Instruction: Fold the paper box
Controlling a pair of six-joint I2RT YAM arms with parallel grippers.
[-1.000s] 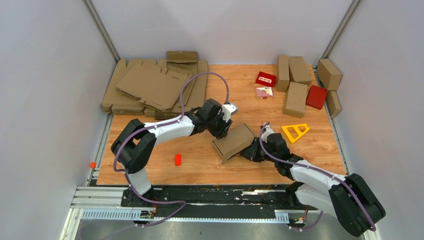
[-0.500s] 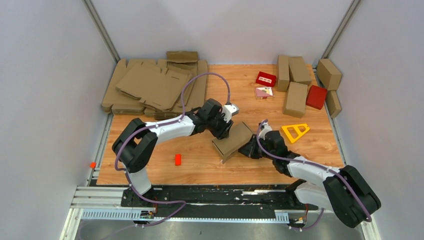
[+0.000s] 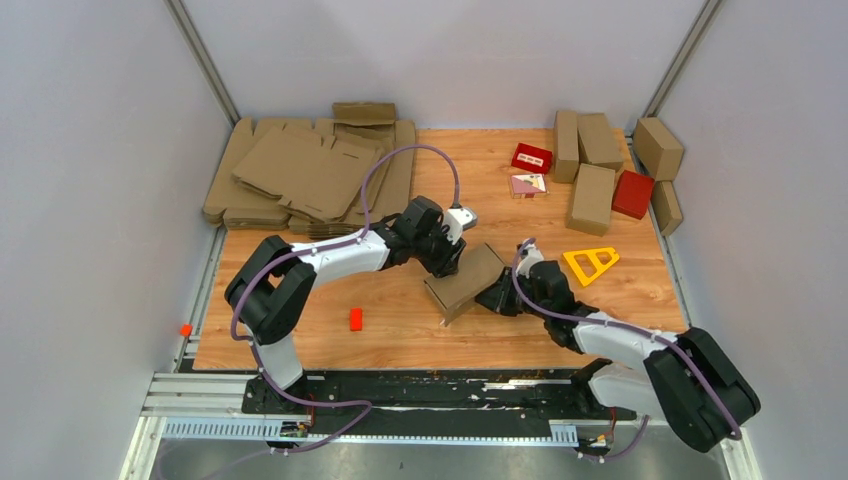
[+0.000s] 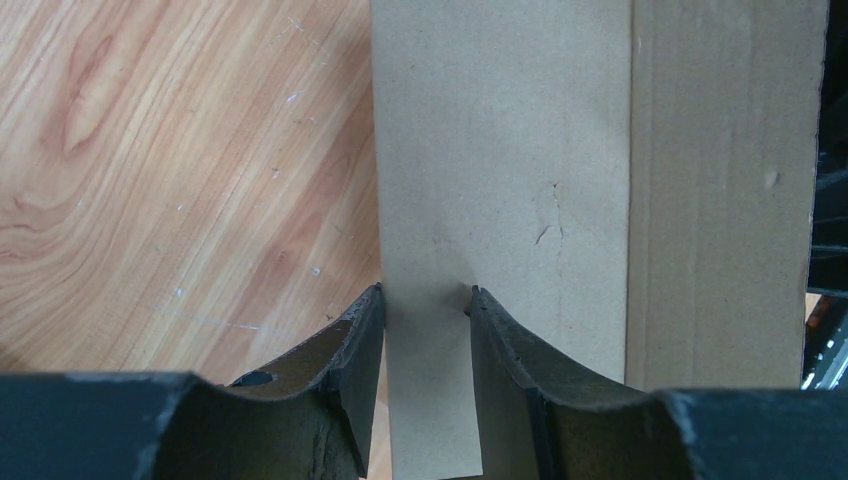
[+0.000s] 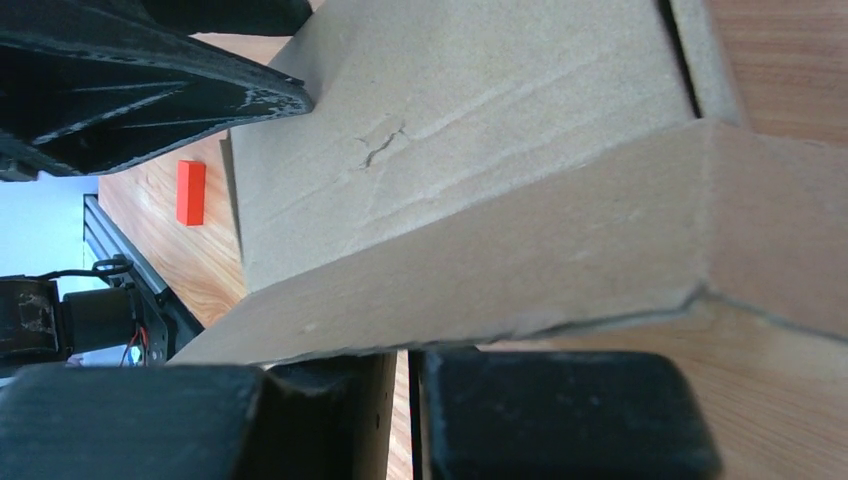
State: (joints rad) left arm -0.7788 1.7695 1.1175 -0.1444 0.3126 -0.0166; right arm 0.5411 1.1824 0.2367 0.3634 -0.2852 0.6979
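The paper box [image 3: 465, 281] is a folded brown carton lying slantwise at mid-table between both arms. My left gripper [image 3: 447, 257] comes at its far upper end. In the left wrist view the left gripper [image 4: 425, 292] is part open around a strip of the box [image 4: 500, 150] at its left edge. My right gripper [image 3: 500, 297] is against the carton's right end. In the right wrist view the right gripper [image 5: 410, 362] has its jaws almost together just under the box's lower edge [image 5: 450, 120]. Whether a flap is pinched there does not show.
Flat cardboard sheets [image 3: 310, 170] are piled at the back left. Folded cartons [image 3: 590, 196] and red boxes [image 3: 633, 193] stand at the back right. A yellow triangle frame [image 3: 590, 263] lies beside the right arm. A small red block [image 3: 356, 318] sits near the front.
My right arm has moved slightly left and up, staying at the carton's right end, and the carton has barely moved. The left arm has barely moved.
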